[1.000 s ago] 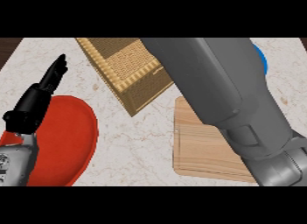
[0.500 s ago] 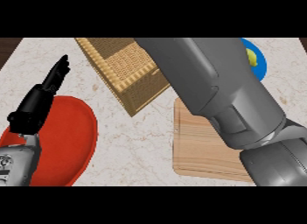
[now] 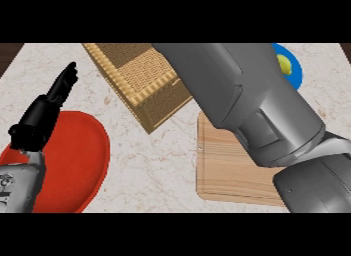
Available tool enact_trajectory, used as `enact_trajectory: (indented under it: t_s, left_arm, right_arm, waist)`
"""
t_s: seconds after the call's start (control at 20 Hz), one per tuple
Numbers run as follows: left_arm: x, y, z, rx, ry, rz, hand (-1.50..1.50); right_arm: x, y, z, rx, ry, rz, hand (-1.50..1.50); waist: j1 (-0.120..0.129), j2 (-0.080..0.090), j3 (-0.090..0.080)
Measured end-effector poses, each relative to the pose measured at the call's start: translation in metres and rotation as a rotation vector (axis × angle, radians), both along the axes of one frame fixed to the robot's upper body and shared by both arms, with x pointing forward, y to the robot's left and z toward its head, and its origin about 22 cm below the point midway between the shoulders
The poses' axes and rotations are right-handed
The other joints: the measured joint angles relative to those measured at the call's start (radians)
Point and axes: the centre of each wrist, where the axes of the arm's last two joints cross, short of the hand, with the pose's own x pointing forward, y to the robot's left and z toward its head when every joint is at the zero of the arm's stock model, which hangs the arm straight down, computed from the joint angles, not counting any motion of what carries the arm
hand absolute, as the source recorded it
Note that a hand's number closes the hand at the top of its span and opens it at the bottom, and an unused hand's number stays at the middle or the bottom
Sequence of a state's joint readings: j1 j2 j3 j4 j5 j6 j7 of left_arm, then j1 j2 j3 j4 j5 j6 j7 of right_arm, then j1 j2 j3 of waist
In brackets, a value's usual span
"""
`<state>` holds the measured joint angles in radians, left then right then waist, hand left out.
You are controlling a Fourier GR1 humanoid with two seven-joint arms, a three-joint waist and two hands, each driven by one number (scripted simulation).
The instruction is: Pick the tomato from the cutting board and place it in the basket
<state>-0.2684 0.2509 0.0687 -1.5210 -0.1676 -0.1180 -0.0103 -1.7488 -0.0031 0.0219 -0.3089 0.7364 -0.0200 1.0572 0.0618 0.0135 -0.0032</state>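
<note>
- Grey fills most of what I can see: the right forearm (image 3: pixel 252 105) slants from the lower right corner up toward the top middle, and it covers a good part of the counter (image 3: pixel 163 160).
- The right hand itself is out of sight beyond the top of the view, so I cannot tell whether its fingers are spread or wrapped round anything.
- The tomato is nowhere to be seen; it may be under that arm, in the hidden hand, or already down in the basket (image 3: pixel 137 80), and I cannot say which.
- The woven basket lies at an angle at the top, its right end lost behind the forearm.
- The wooden cutting board (image 3: pixel 230 165) sits lower right, near the basket's lower corner, and the part that shows carries nothing.
- The left hand (image 3: pixel 45 112) stands at the left with straight fingers pointing up, resting above a red plate (image 3: pixel 82 160), holding nothing.
- A blue plate (image 3: pixel 292 67) peeks out at the upper right with a small yellow-green thing (image 3: pixel 284 64) on it.
- My worry: if the tomato is being carried, letting go over the basket's wall rather than its inside could send it rolling onto the counter.
- The forearm also passes close over the basket, so a low sweep might nudge or tip it.
- With the arm blocking so much, aiming from this view looks like guesswork.
</note>
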Motion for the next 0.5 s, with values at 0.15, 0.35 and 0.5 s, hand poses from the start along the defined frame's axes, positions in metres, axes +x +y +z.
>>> enact_trajectory:
  t_s: [0.15,0.35,0.5]
  left_arm:
    - [-0.0002,-0.0041,0.0023,-0.002,-0.003,-0.009,0.0]
    - [-0.0029,0.0011,0.0001,-0.006,-0.002,-0.004,0.0]
    - [-0.0017,0.0014,-0.001,-0.001,-0.002,0.01,0.0]
  right_arm:
    - [0.002,-0.0014,-0.0036,0.038,0.014,0.007,-1.5]
    - [-0.0003,0.0005,0.0031,0.108,-0.058,0.014,-1.5]
    - [-0.0016,-0.0003,0.0057,0.212,-0.176,-0.017,-1.5]
  waist:
    - [0.008,0.001,0.0]
    - [0.005,0.001,0.0]
    - [-0.007,0.001,0.001]
